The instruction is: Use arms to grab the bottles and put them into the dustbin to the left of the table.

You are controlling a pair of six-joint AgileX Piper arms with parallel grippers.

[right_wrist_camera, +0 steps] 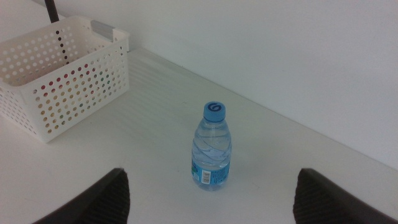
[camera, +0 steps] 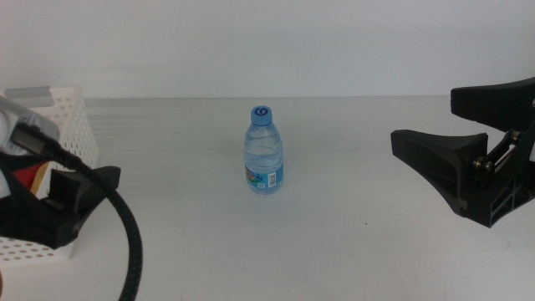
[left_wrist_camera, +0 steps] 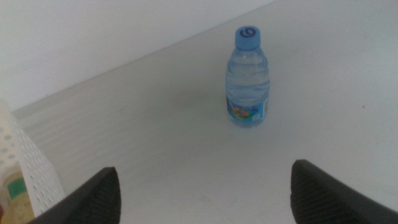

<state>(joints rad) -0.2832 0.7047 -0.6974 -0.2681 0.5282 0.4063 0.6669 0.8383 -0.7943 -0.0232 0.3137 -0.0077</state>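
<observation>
A small clear water bottle (camera: 264, 152) with a blue cap stands upright in the middle of the white table (camera: 351, 251). It also shows in the left wrist view (left_wrist_camera: 248, 78) and the right wrist view (right_wrist_camera: 211, 148). The white perforated dustbin (camera: 65, 117) stands at the table's left end. My left gripper (camera: 84, 196) is open and empty beside the dustbin, well left of the bottle. My right gripper (camera: 426, 117) is open and empty, well right of the bottle. Something red (camera: 32, 176) and something yellowish (left_wrist_camera: 13, 193) lie in the dustbin, mostly hidden.
The left arm's thick black cable (camera: 127, 242) curves down in front of the dustbin. The dustbin's wall shows in the left wrist view (left_wrist_camera: 28, 165) and its whole body in the right wrist view (right_wrist_camera: 74, 81). A plain white wall backs the table.
</observation>
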